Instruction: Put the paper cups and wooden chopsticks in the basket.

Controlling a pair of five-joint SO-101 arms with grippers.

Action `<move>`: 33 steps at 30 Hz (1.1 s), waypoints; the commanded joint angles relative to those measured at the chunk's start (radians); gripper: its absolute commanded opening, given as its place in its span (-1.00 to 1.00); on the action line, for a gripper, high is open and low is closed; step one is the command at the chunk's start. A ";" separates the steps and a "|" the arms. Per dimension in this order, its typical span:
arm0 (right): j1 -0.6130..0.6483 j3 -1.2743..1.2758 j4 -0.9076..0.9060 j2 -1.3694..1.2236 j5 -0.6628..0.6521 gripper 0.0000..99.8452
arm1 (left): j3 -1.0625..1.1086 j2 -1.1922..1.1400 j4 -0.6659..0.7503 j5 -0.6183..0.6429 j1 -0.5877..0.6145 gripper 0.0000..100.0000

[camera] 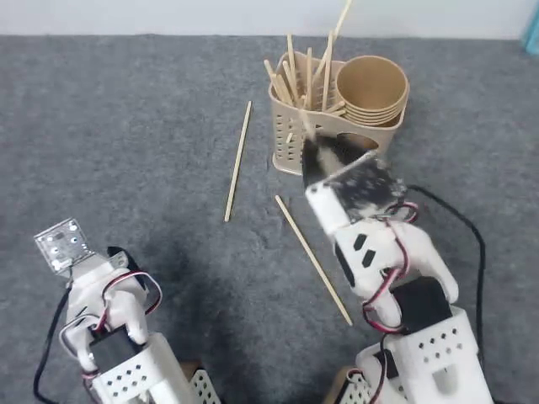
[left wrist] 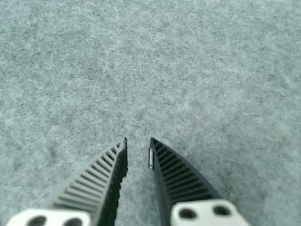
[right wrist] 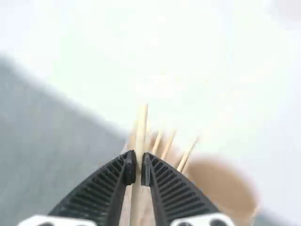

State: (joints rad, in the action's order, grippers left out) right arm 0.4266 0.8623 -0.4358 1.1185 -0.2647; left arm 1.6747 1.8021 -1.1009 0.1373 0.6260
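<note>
The right gripper (right wrist: 138, 162) is clamped on a wooden chopstick (right wrist: 141, 125), held upright between its jaws just above the near side of the basket (camera: 290, 143), over the compartment where the standing chopsticks (camera: 295, 80) already lean. The paper cups (camera: 372, 82) sit nested in the basket's other compartment. A stray chopstick (camera: 238, 160) lies flat just beside the basket, on the side away from the cups, and another chopstick (camera: 313, 259) lies in front of the basket, alongside the right arm. The left gripper (left wrist: 138, 141) hangs well apart from the basket, its jaws a narrow slit apart and holding nothing. The likely trouble is crowding. The held stick could catch on the leaning bunch and lever one out, or ride up on them and topple over the rim once let go. A push from the arm might also shove or tip so light a basket. Everything rests on grey, felt-like carpet (camera: 126, 126), with a pale wall (camera: 168, 15) beyond the basket.
</note>
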 commanded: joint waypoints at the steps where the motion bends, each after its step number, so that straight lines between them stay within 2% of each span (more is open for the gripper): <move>1: -0.067 -0.005 0.338 0.027 0.129 -0.98 | -0.005 0.018 0.000 -0.011 0.000 -0.86; 4: -0.111 -0.008 0.579 0.010 0.267 -0.98 | -0.005 0.018 0.000 -0.011 0.000 -0.86; 6: -0.114 -0.049 0.676 -0.047 0.281 -0.98 | -0.005 0.018 0.000 -0.011 0.000 -0.86; 14: -0.120 -0.468 0.687 -0.493 0.285 -0.98 | -0.005 0.018 0.000 -0.011 0.000 -0.86; 18: -0.145 -0.560 0.691 -0.657 0.284 -0.98 | -0.005 0.018 0.000 -0.012 0.000 -0.86; 24: -0.191 -0.479 0.694 -0.785 0.287 -0.98 | -0.005 0.018 0.000 -0.012 0.000 -0.86; 31: -0.171 -0.273 0.694 -0.788 0.292 -0.98 | -0.005 0.018 0.000 -0.012 0.000 -0.86; 33: -0.171 -0.244 0.694 -0.788 0.331 -0.92 | -0.005 0.018 0.000 -0.012 0.000 -0.86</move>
State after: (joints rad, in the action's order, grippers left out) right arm 0.2470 0.6091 0.2332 0.3207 0.0207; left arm 1.6747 1.8021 -1.1009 0.1373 0.6260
